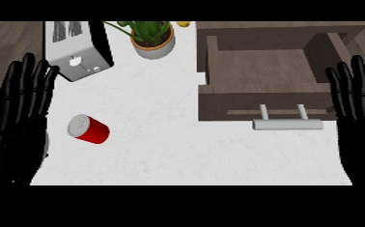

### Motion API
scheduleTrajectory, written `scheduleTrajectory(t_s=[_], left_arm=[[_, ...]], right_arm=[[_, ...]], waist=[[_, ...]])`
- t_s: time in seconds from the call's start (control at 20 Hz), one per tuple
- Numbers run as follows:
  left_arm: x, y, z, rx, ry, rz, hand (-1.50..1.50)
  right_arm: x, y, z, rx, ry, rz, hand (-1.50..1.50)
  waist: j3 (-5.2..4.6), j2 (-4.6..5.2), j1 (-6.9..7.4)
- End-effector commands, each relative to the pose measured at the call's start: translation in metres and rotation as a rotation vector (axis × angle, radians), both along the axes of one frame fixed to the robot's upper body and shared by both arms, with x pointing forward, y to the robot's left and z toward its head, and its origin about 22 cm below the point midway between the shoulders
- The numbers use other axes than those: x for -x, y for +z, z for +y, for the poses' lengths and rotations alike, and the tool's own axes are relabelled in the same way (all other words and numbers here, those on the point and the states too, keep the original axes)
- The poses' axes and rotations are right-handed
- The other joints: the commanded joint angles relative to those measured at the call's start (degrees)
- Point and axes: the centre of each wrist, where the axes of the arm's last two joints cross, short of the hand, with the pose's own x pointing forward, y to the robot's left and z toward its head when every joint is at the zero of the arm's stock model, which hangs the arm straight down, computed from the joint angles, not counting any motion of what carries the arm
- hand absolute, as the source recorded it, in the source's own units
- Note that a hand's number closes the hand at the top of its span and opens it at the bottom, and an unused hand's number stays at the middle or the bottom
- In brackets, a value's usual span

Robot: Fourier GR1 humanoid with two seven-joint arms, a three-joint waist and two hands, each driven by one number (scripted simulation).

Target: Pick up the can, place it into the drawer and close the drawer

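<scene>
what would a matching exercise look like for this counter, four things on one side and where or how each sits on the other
Things:
1. can
2. drawer
3. toaster
4. potted plant

Places or states:
A. standing at the back of the counter, between the toaster and the drawer
B. pulled open, nothing inside, handle toward the robot
C. standing upright, red, near the left robot hand
D. silver, at the back left corner

Pairs: 1-C, 2-B, 3-D, 4-A
</scene>
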Motion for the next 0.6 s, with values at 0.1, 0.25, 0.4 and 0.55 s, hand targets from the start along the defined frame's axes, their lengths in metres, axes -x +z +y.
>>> scheduleTrajectory(t_s=[0.1,0.25,0.4,0.55], left_arm=[[0.008,0.008,0.009,-0.021,-0.353,-0.025,-1.50],[0.014,0.006,0.000,0.012,-0.696,-0.049,-1.50],[0.015,-0.019,0.052,-0.160,-0.555,0.343,-1.50],[0.025,-0.014,0.090,-0.144,-0.609,0.353,-1.50]], right_arm=[[0.005,0.005,-0.005,-0.016,-0.004,-0.024,-1.50],[0.002,-0.002,0.001,0.013,-0.029,-0.034,-1.50],[0.001,-0.020,-0.011,-0.012,-0.120,0.255,-1.50],[0.017,-0.025,-0.018,-0.012,-0.115,0.312,-1.50]], waist=[[-2.24,-0.24,-0.18],[-2.43,-0.38,-0.16],[-2.28,0.15,0.39],[-2.22,-0.14,0.19]])
